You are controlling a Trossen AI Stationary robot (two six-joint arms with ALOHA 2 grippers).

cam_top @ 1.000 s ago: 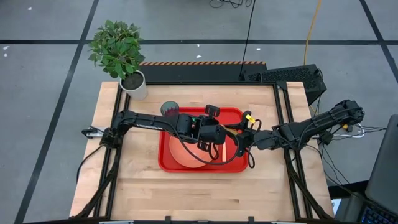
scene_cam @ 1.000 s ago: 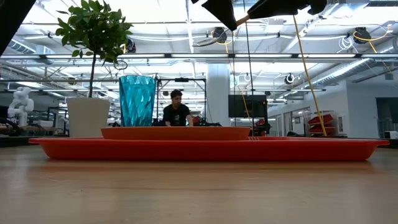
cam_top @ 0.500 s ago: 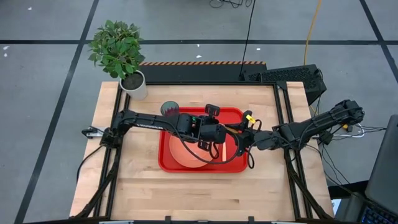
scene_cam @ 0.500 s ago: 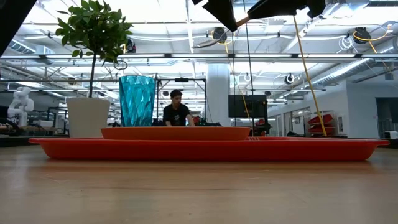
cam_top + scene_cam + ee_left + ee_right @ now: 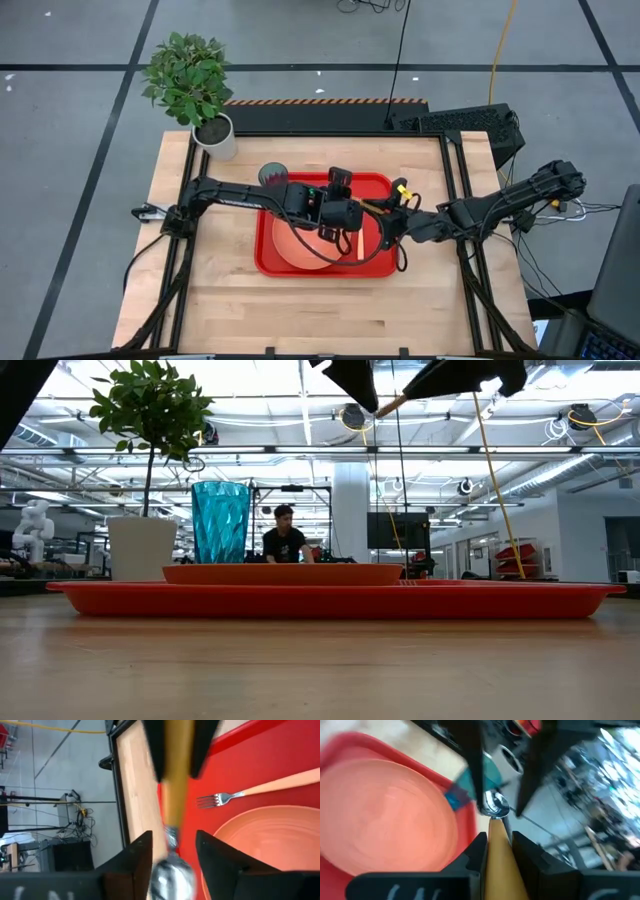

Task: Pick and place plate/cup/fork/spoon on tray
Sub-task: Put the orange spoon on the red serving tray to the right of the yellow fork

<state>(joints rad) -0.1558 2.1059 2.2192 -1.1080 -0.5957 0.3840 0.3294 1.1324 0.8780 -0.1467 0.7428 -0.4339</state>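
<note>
Spoon mid-handover above the tray, my right fingers taking it from my left.

My right gripper (image 5: 496,845) is clamped on the orange-tan handle of the spoon (image 5: 495,810); my left gripper (image 5: 172,851) has its fingers spread apart, the silver bowl loose between them and no longer gripped. In the high view both meet over the red tray (image 5: 268,262), at about three o'clock from the plate (image 5: 296,252). The spoon's long axis runs between the two wrists, roughly nine to three, bowl toward my left arm. The fork (image 5: 235,794) already lies on the tray beside the plate; the cup (image 5: 220,522) stands at the tray's eleven o'clock corner. I judge the right arm must do the placing, lowering beside the fork.
</note>
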